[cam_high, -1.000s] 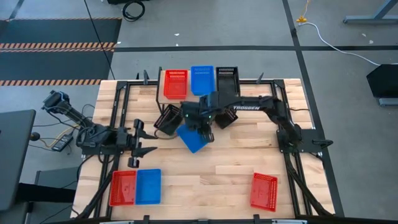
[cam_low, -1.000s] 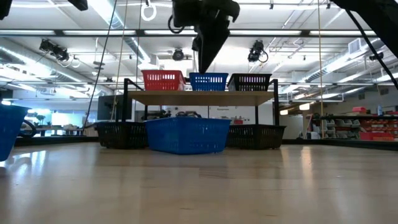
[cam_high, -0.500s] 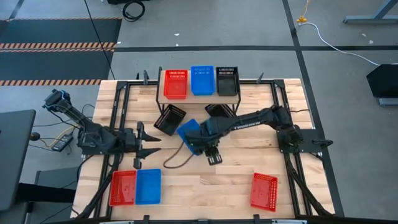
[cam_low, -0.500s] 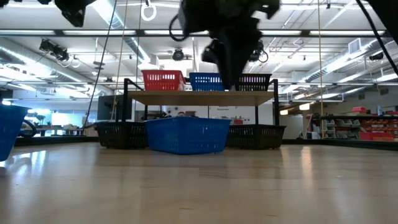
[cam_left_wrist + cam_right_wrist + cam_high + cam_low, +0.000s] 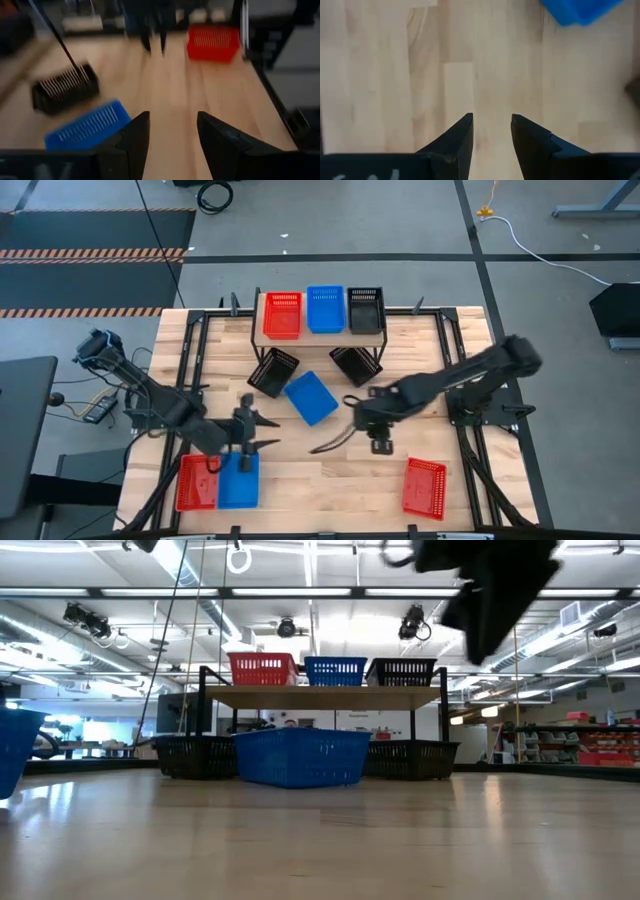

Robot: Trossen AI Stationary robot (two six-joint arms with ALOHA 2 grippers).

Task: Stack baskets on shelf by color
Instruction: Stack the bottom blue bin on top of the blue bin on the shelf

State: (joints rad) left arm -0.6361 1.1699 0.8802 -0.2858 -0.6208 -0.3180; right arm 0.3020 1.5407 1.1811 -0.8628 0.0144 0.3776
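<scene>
The shelf [image 5: 323, 333] stands at the table's far edge and carries one red basket [image 5: 282, 315], one blue [image 5: 325, 309] and one black [image 5: 365, 310]. On the table in front of it lie a black basket [image 5: 272, 371], a blue basket [image 5: 311, 398] and another black basket [image 5: 355, 364]. A red basket [image 5: 198, 481] and a blue one [image 5: 238, 479] sit side by side near-left, and a red one [image 5: 424, 486] near-right. My left gripper [image 5: 266, 432] is open, level, above the near-left pair. My right gripper [image 5: 372, 422] is open and points down at bare table [image 5: 490, 75].
Black frame rails [image 5: 200, 340] run along the table's sides. In the low view the shelf [image 5: 325, 697] stands behind the blue basket [image 5: 302, 757], with black baskets on either side under it. Bare wood lies across the table's near middle [image 5: 330, 480].
My right gripper has swung from above the blue basket on the table toward the near and right side, staying open and empty. My left gripper has moved toward the right and the near edge, over the near-left baskets. The baskets have stayed in place.
</scene>
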